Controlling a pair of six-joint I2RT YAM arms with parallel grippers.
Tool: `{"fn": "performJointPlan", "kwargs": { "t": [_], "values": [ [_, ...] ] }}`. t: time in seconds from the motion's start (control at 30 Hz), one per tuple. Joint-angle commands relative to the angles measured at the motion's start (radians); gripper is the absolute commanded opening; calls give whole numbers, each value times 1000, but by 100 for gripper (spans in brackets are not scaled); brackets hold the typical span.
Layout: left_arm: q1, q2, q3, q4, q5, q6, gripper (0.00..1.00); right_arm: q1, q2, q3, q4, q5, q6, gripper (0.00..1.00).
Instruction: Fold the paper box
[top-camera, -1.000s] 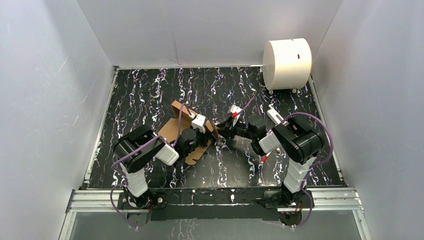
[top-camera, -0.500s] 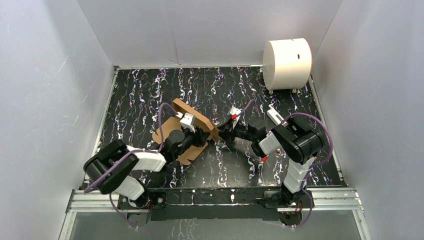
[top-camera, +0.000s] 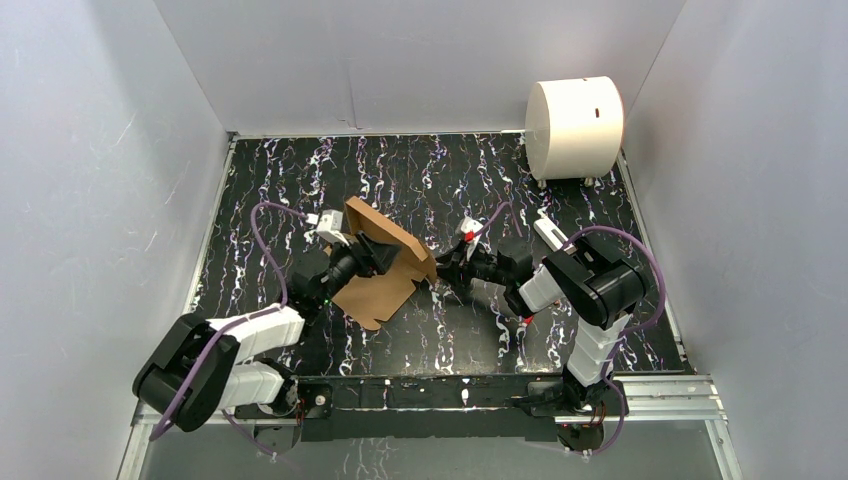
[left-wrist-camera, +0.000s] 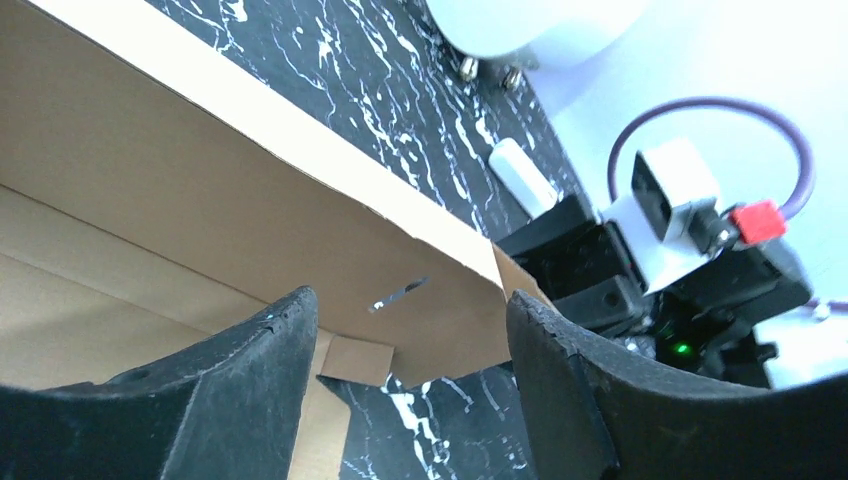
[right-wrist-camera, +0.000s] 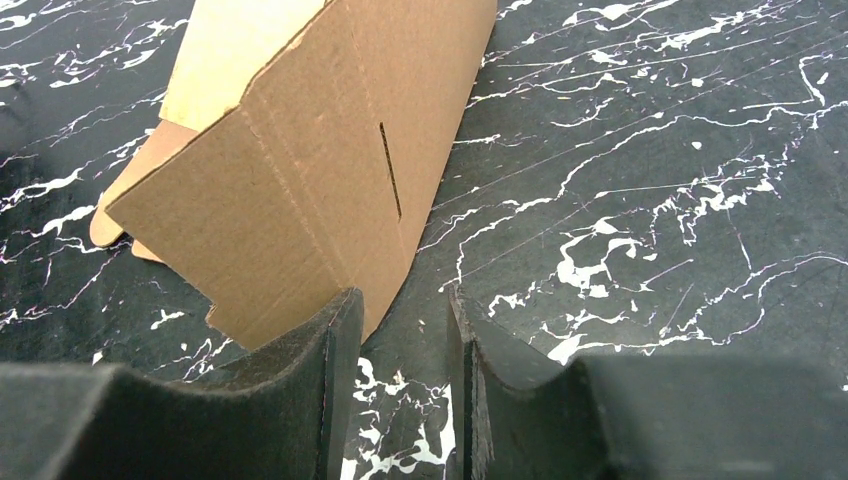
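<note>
The paper box (top-camera: 383, 287) is a brown cardboard piece lying partly folded at the middle of the table, with one slotted panel (right-wrist-camera: 300, 180) standing tilted up. My left gripper (top-camera: 383, 256) hovers over the flat part, facing the raised wall (left-wrist-camera: 200, 200). It is open and only cardboard and table show between its fingers (left-wrist-camera: 270, 370). My right gripper (top-camera: 438, 272) is low at the box's right edge, open, with its left finger (right-wrist-camera: 335, 340) beside the panel's lower corner and bare table in the gap.
A large white cylinder (top-camera: 573, 127) stands on small feet at the back right corner. White walls close in the black marbled table (top-camera: 300, 180) on three sides. The two grippers face each other across the raised panel.
My left gripper has opened and let go of the box, and the left arm has swung back and to the left. The right gripper has barely moved.
</note>
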Motion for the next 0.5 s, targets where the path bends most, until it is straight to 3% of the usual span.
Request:
{"fn": "performJointPlan", "kwargs": {
  "t": [0.0, 0.13, 0.47],
  "values": [
    [51, -35, 3, 24, 47, -181, 67, 6, -40, -6, 65, -9, -10, 45],
    [67, 2, 20, 37, 15, -263, 66, 7, -35, -4, 69, -18, -10, 45],
    [71, 127, 76, 101, -27, -373, 50, 21, -15, 6, 82, -20, -40, 45]
  ]
}}
